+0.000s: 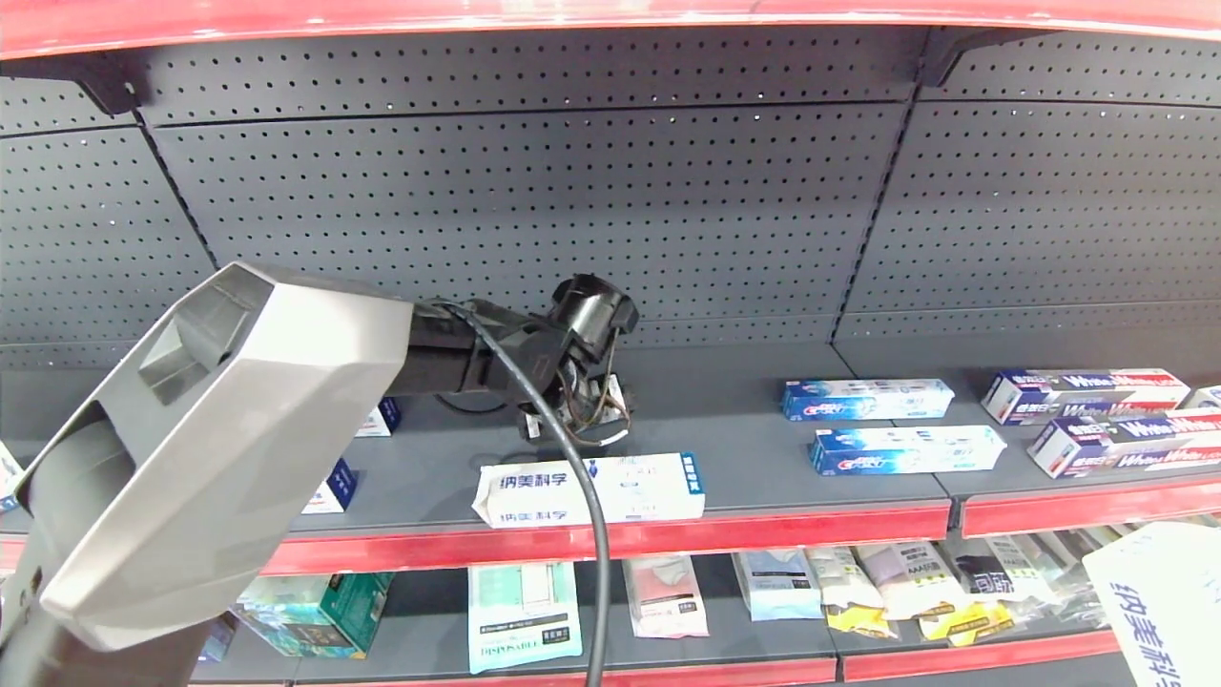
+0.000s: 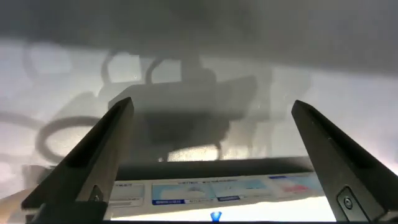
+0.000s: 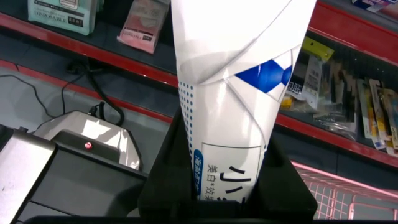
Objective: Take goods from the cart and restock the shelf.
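Left claw (image 2: 211, 104): fingers spread wide with nothing between them, standing over the shelf (image 1: 754, 448) near its middle. A white box (image 1: 589, 489) lies flat along the shelf's front edge, just under that claw. Right claw (image 3: 227, 177): pinching a second white box (image 3: 236, 81), held upright in front of the shelf, off its right end and below its board. Blue boxes (image 1: 866, 399) lie on the shelf's right half.

Grey pegboard back panels (image 1: 534, 191) behind a red-edged shelf (image 1: 763, 528), another shelf of packets below it
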